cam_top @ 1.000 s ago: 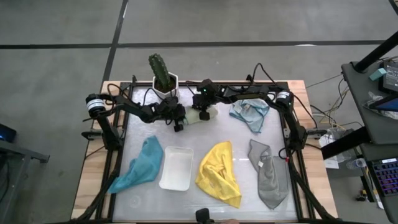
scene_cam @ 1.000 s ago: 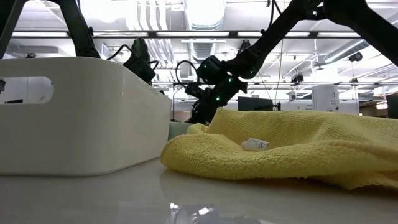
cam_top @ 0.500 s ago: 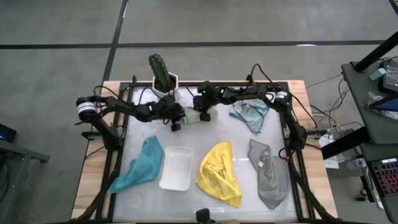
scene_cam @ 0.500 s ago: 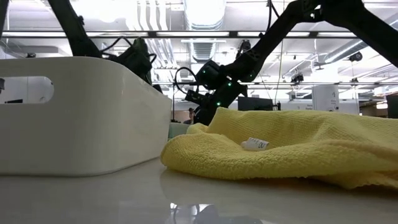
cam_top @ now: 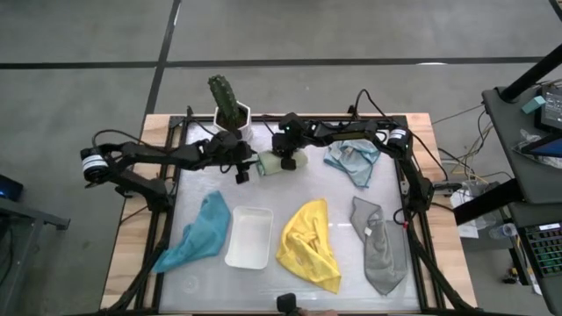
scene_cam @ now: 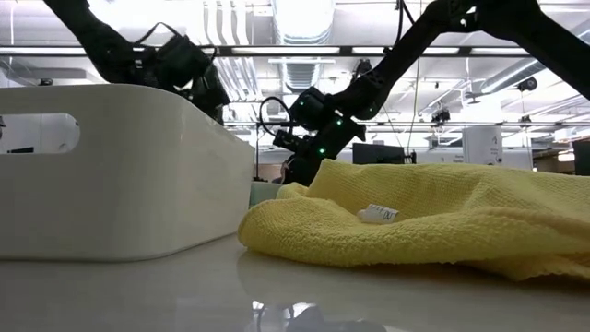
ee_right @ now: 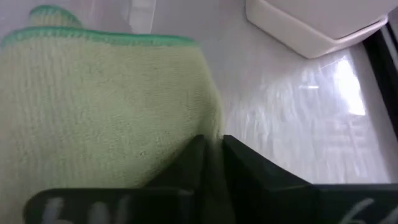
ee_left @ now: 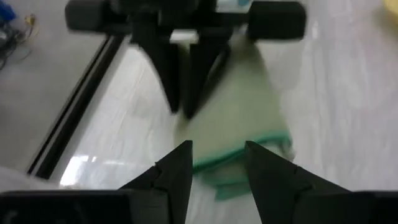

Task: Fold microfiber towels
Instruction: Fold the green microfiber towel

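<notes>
- The left gripper (cam_top: 240, 173) has drawn back from the pale green towel (cam_top: 279, 163), its fingers now apart.
- The right gripper (cam_top: 286, 161) stays at the towel's edge, its fingers barely parted.

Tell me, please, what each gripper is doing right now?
Left gripper: open, holding nothing, beside the pale green towel.
Right gripper: barely parted over the same towel; grip cannot be told.

Bright, even light falls from overhead; ceiling strip lights (scene_cam: 304, 18) blow out to white in the low view. The glossy bench (cam_top: 290, 189) throws back pale glare patches. Both wrist views are soft with motion blur, shadows faint.
</notes>
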{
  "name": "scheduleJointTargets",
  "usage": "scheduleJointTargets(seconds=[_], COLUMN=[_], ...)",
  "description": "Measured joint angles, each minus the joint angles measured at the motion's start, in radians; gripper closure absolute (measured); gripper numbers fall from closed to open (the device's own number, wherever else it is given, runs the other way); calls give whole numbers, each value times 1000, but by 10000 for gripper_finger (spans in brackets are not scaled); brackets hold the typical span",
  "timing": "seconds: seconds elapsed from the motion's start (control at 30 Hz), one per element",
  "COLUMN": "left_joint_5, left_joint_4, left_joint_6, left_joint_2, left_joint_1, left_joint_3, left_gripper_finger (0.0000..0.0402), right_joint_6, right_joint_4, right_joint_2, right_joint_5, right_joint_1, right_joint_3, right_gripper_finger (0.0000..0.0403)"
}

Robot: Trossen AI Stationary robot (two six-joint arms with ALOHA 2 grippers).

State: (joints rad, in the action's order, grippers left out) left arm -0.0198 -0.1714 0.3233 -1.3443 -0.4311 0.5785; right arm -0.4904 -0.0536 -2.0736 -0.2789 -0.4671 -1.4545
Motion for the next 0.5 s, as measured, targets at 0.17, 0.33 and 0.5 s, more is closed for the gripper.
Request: scheduleJointTargets(seconds=[0.17, 0.33, 0.5], left_joint_5=[-13, -14, -23], left_joint_4=[-33, -42, -92], left_joint_6=[0, -2, -22], left_joint_2=[-8, -23, -42], left_joint_1=[22, 38, 65], left_joint_3=[0, -1, -1], left_gripper_finger=[270, 270, 270], right_joint_6=[9, 10, 23], right_joint_4=[-48, -123, -199], right_joint_2=[12, 44, 94], right_joint_5=[0, 0, 1], right_joint_1=[0, 0, 0], right_joint_3=[-31, -53, -57], right_gripper_finger=[321, 304, 302])
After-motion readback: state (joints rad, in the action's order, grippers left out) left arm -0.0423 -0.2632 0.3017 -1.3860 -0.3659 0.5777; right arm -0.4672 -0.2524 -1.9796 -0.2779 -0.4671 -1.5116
